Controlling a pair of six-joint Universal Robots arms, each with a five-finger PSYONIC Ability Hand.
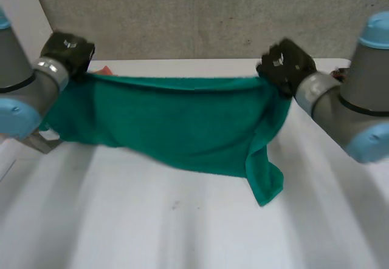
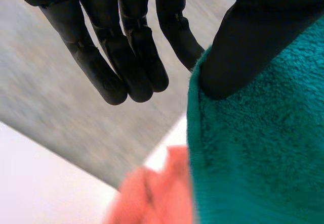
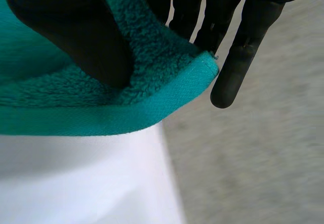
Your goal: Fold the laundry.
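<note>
Green towel (image 1: 182,123) hangs stretched in the air over the white table (image 1: 152,220). The left hand (image 1: 67,51) pinches one top corner with its thumb, its other fingers straight. The right hand (image 1: 284,65) pinches the other top corner between thumb and fingers. A small orange thing (image 1: 107,70) lies by the left hand.

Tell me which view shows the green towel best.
The head view: the green towel hangs spread between the left hand and right hand, one end drooping. Each wrist view gives a close look at the corner its hand pinches.
</note>
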